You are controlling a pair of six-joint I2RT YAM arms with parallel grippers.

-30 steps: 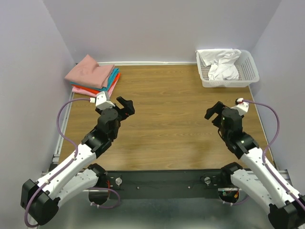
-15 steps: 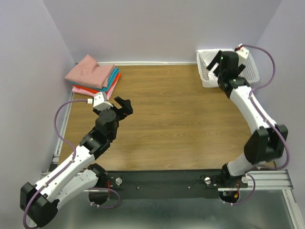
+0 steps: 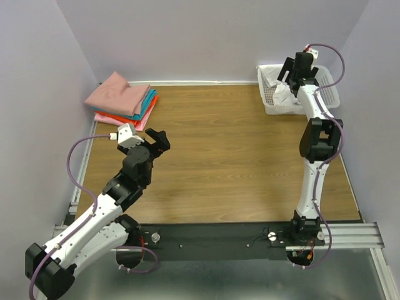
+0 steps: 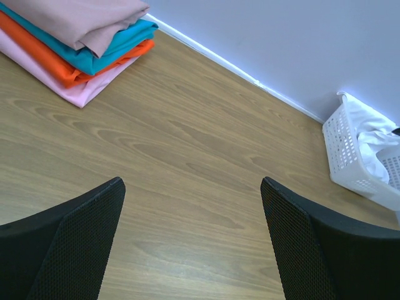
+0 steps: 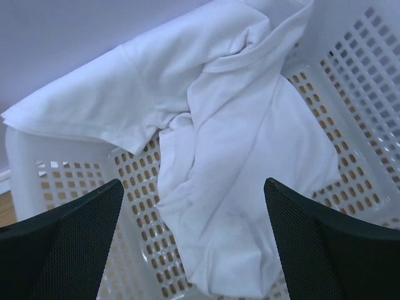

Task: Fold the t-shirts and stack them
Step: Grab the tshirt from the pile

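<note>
A crumpled white t-shirt (image 5: 231, 150) lies in the white perforated basket (image 3: 325, 94) at the back right; it also shows in the top view (image 3: 282, 95). My right gripper (image 5: 194, 250) is open and empty, hovering above the shirt inside the basket; in the top view it is over the basket (image 3: 292, 70). A stack of folded t-shirts (image 3: 123, 100), dusty pink on top, then teal, orange-red and light pink, sits at the back left, also in the left wrist view (image 4: 75, 37). My left gripper (image 4: 192, 244) is open and empty above bare table, also seen from above (image 3: 157, 141).
The wooden table (image 3: 219, 156) is ringed by lavender walls at the back and sides. The basket (image 4: 359, 156) stands against the back wall by the right wall. The right arm stretches up along the table's right side.
My right arm has swung from the table's right middle out to the basket and now hovers over the white shirt. The left gripper has shifted slightly left.
</note>
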